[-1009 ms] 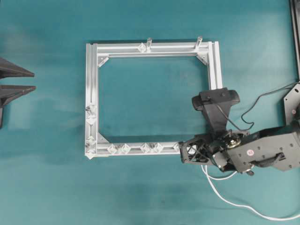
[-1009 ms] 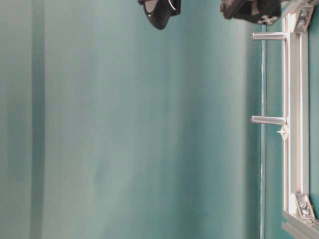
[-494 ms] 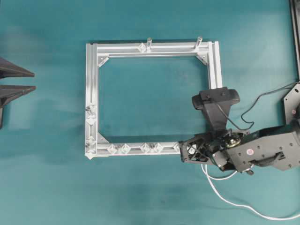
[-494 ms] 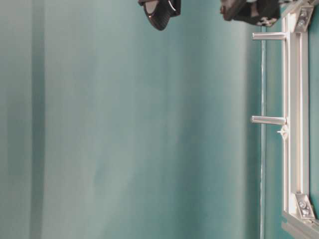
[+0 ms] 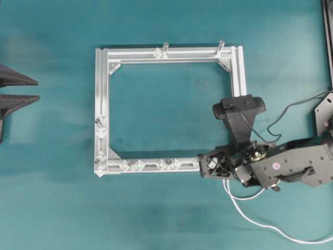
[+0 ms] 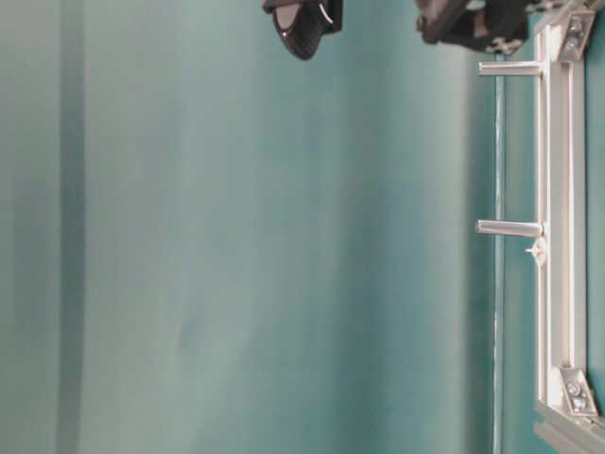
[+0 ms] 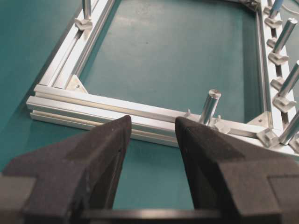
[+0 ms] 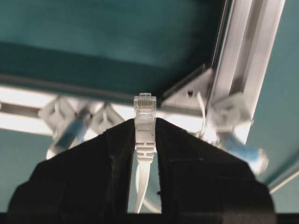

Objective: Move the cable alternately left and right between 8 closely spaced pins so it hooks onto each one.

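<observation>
Right wrist view | right fingers point(image 8: 145, 128) clamp cable point(image 8: 145, 116) plug | left fingers point(image 7: 152, 135) apart

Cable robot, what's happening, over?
Right gripper shut on cable plug at frame corner. Left gripper open, idle. Pins unthreaded. Nothing blocking.

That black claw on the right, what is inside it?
The right gripper has its jaws shut on the cable, just behind its clear plug tip, which sticks out toward the frame. Farther back, the cord between the jaws is plainly visible.
</observation>
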